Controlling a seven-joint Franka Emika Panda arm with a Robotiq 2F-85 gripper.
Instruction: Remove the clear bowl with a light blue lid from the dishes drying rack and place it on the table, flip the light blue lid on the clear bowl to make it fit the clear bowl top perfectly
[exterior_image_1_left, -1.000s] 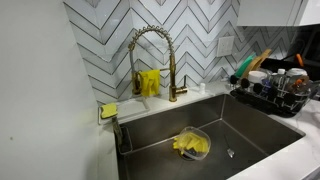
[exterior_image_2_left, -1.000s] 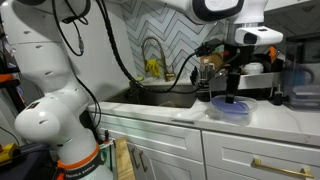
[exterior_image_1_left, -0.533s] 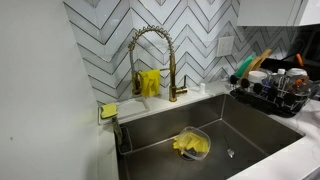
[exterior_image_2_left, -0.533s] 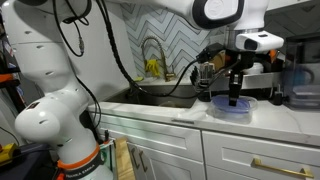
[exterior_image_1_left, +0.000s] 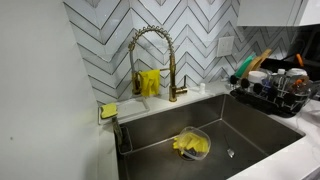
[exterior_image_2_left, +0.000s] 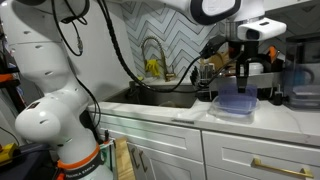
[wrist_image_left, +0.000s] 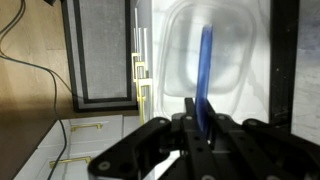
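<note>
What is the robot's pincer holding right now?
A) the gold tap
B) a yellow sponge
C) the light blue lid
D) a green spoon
C: in the wrist view the pincer is shut on the light blue lid, which stands on its edge over the clear bowl.

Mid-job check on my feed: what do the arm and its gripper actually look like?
The arm is glossy white, built of rounded, bulbous links, with an orange band low on its base. Black cables loop loosely alongside the upper links. The gripper is black and blocky, and in the wrist view its jaws are dark, angular bars. No readable markings show.
</note>
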